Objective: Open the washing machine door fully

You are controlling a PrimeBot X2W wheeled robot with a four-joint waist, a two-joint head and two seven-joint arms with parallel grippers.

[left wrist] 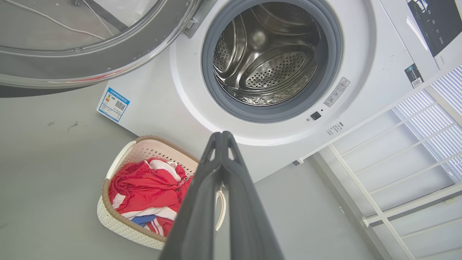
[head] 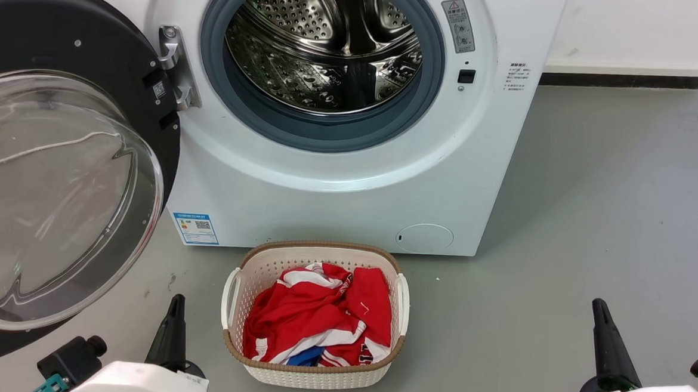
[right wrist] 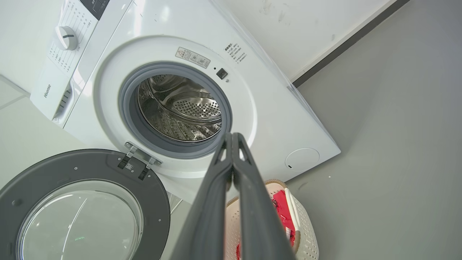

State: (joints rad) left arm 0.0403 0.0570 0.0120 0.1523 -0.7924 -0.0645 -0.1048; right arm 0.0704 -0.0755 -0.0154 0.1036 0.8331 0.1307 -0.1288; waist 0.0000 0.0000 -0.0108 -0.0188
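At the left of the head view, the washing machine door (head: 56, 192) stood wide on its hinge (head: 176, 67), well clear of the drum (head: 327, 45). The right wrist view added the control dial (right wrist: 66, 37); the left wrist view added white rails (left wrist: 408, 169). We found the left end effector (head: 176, 300) and right end effector (head: 599, 305) both closed, fingertips meeting, holding nothing. The basket (head: 316, 245) of red clothes (head: 319, 314) sat between them, just before the machine (head: 337, 201). The door's lower rim hung near the left end effector; bare floor (head: 594, 191) lay open rightward.
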